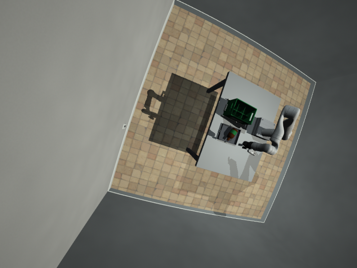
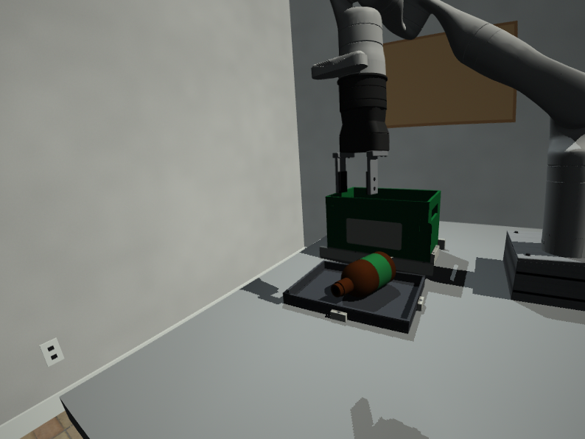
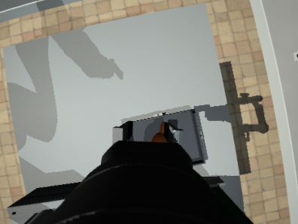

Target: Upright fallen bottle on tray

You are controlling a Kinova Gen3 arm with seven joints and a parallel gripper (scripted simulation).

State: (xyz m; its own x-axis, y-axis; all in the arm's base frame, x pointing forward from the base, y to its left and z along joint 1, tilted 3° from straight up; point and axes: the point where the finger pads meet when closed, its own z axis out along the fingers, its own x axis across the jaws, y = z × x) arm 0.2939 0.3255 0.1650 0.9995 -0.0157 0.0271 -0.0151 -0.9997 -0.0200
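A brown bottle (image 2: 363, 276) with a green band lies on its side in the dark shallow tray (image 2: 354, 297), neck toward the left front. The green crate (image 2: 383, 224) stands just behind the tray. My gripper (image 2: 356, 191) is open and empty, pointing down, well above the tray. From above, the bottle (image 1: 232, 134) lies in the tray (image 1: 227, 133), the crate (image 1: 239, 110) is beside it, and the gripper (image 1: 244, 144) hovers just off the tray's edge. In the wrist view the tray (image 3: 165, 133) and the bottle's neck (image 3: 161, 133) show past the gripper body; the fingers mostly hide there.
The arm's dark base block (image 2: 543, 274) stands on the table at the right. A grey wall (image 2: 141, 165) runs along the table's left edge. A brown board (image 2: 449, 80) hangs on the back wall.
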